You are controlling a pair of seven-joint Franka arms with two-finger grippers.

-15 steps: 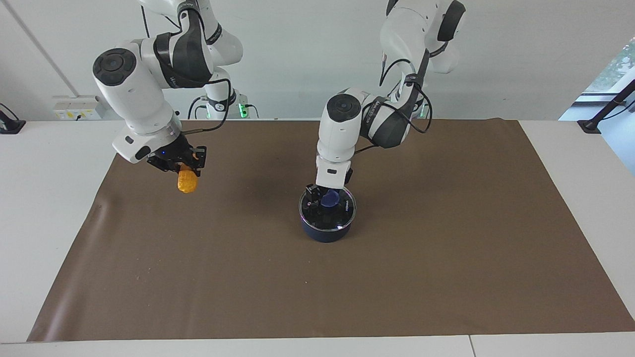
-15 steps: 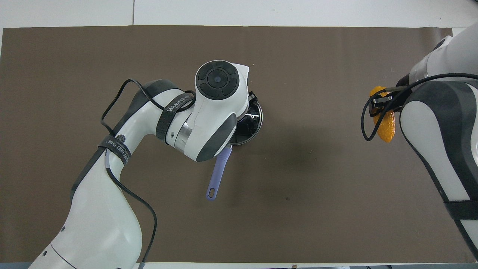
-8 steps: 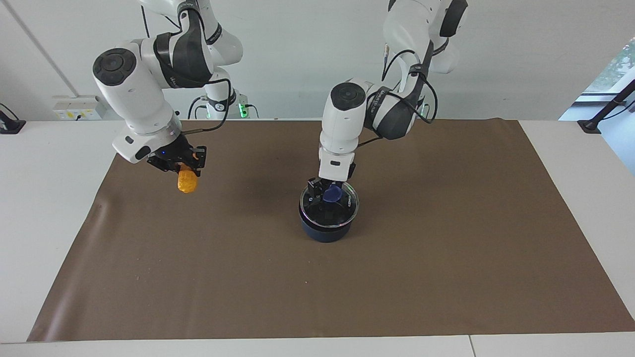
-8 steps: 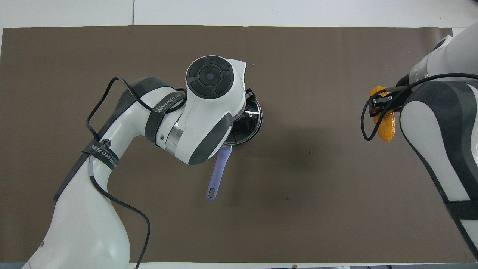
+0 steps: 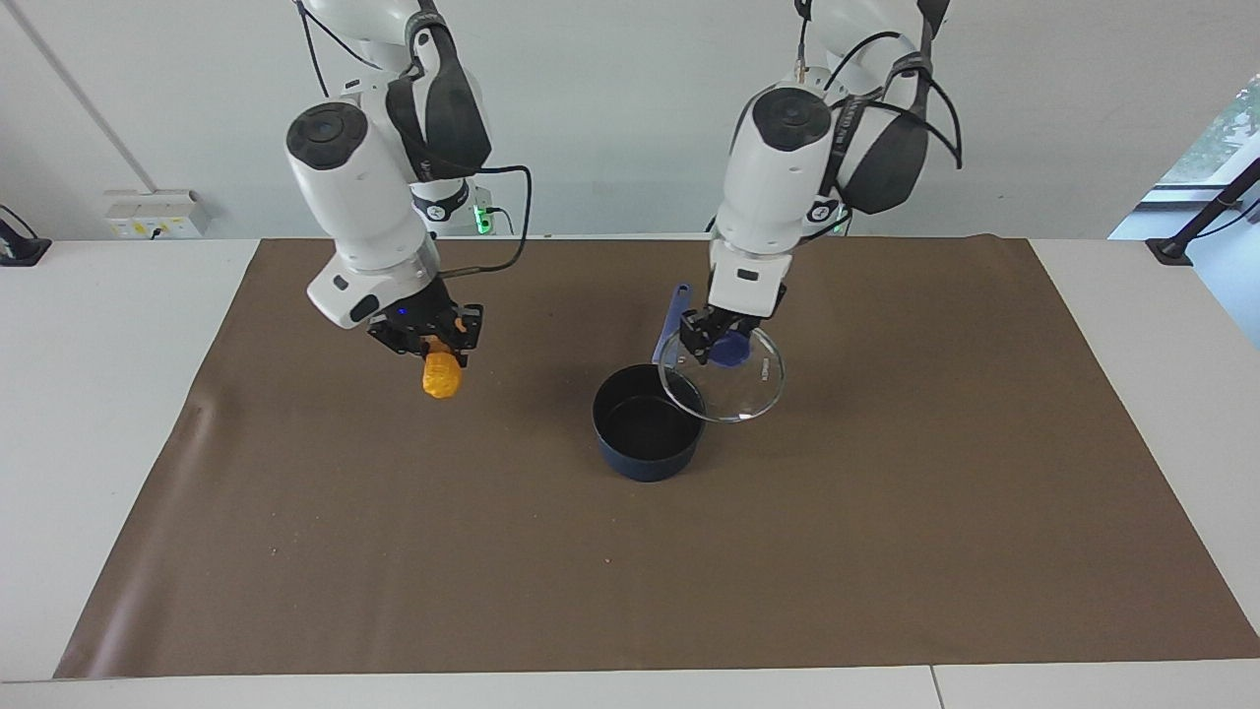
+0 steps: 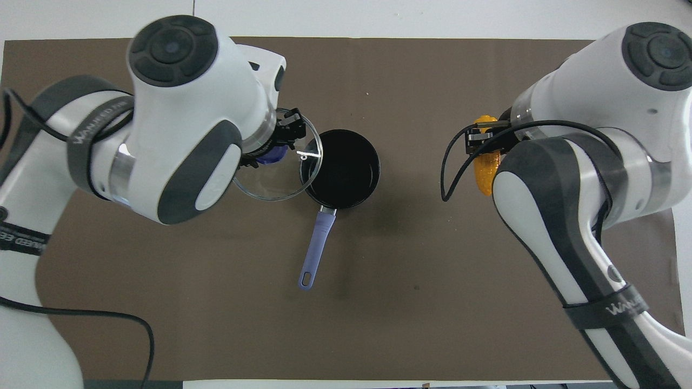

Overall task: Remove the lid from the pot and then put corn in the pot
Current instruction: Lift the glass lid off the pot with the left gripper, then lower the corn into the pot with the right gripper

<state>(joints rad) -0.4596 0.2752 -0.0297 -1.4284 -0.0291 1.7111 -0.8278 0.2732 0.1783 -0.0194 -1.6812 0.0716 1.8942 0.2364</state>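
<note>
Already we have the first half of the job behind us: the lid (image 5: 724,378) is off the pot (image 5: 647,434) and hangs in the air, our left gripper (image 5: 716,342) pinched on its blue knob, with the glass disc tilted and overlapping the pot's rim on the side toward the left arm's end of the table. The pot stands open on the brown mat (image 5: 886,551), its black inside bare and its long blue handle (image 6: 316,249) pointing back toward us. What remains is the corn (image 5: 441,374), which our right gripper (image 5: 434,347) has clamped around its middle, the cob lying about level over the mat toward the right arm's end, well apart from the pot. So the corn has yet to travel over the opening and be let go.

As for room, the mat between the corn and the pot is free of other things, so we judge the path across to be open. The tighter spot is at the pot itself: in the overhead view the lid's rim (image 6: 311,162) crosses the pot's edge, and though the facing view suggests the lid sits above it, we cannot be sure how much height separates them. We would want the lid carried further toward the left arm's end, so that the whole mouth is free before the corn arrives. The pot is narrow, so the cob needs to be centred over it.
</note>
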